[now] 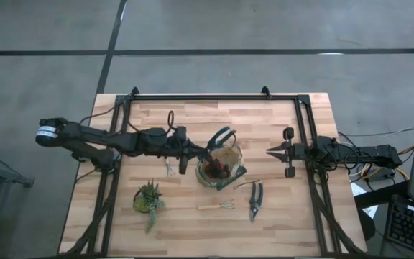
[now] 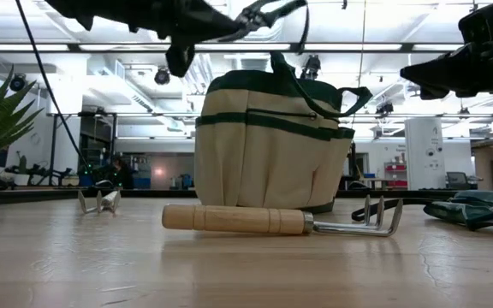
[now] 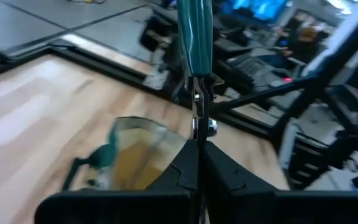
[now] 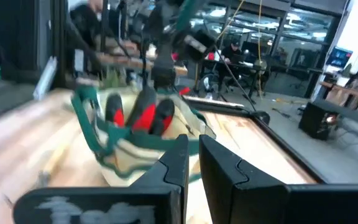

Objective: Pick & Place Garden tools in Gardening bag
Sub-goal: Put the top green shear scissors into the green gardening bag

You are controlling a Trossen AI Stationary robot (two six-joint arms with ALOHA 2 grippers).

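No readable labels or writing. Your table (image 1: 192, 115) holds 1 gardening bag (image 1: 220, 170) at centre, red-and-black glove (image 4: 143, 115) inside. Left gripper (image 1: 208, 152) hangs just above the bag's rim, fingers clamped on 1 teal-handled shears (image 1: 222, 137). Right gripper (image 1: 272, 152) hovers near the bag's right side, fingers nearly together, holding nothing. On the table: 1 shears (image 1: 255, 201), 1 wooden-handled fork (image 1: 216, 206), 1 small pronged tool (image 1: 170, 170), 1 succulent (image 1: 148, 198).

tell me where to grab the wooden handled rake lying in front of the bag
Grip the wooden-handled rake at mid-handle, coming straight down from above. It lies flat on the table, handle bare and straight, prongs curling up at the other end, clear of the gardening bag.
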